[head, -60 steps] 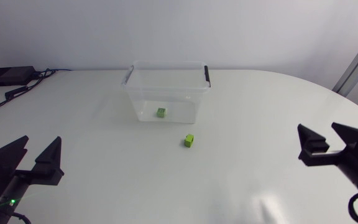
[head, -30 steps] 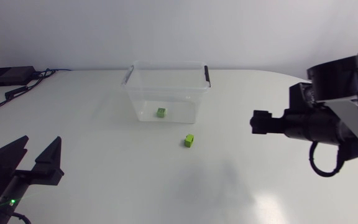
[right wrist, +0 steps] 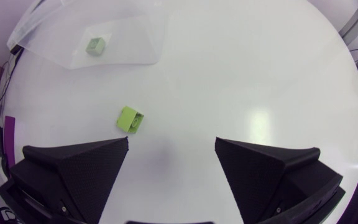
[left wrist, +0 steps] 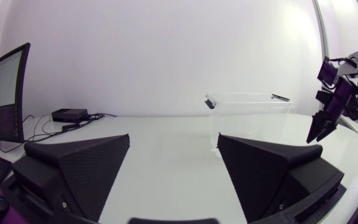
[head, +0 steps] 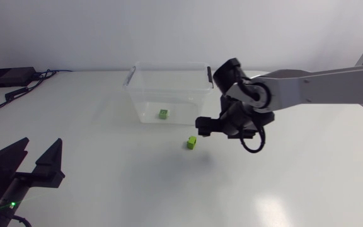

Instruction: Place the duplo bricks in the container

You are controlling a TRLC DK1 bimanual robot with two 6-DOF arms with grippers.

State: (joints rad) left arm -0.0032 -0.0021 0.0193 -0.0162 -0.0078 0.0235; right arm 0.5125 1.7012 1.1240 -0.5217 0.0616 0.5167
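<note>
The right claw (right wrist: 171, 146) hangs over the tabletop (right wrist: 241, 74), its fingers spread wide and gripping nothing. A green duplo brick (right wrist: 130, 119) lies just ahead of one finger, untouched. A second brick (right wrist: 95, 45) sits farther ahead inside the clear container (right wrist: 143, 45). The left claw (left wrist: 173, 143) is also spread and empty.

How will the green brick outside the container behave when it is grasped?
The green brick looks like rigid plastic, so it probably will not deform. Its blocky shape with flat sides suggests it will slide, not roll. Being small, it is likely light.
</note>
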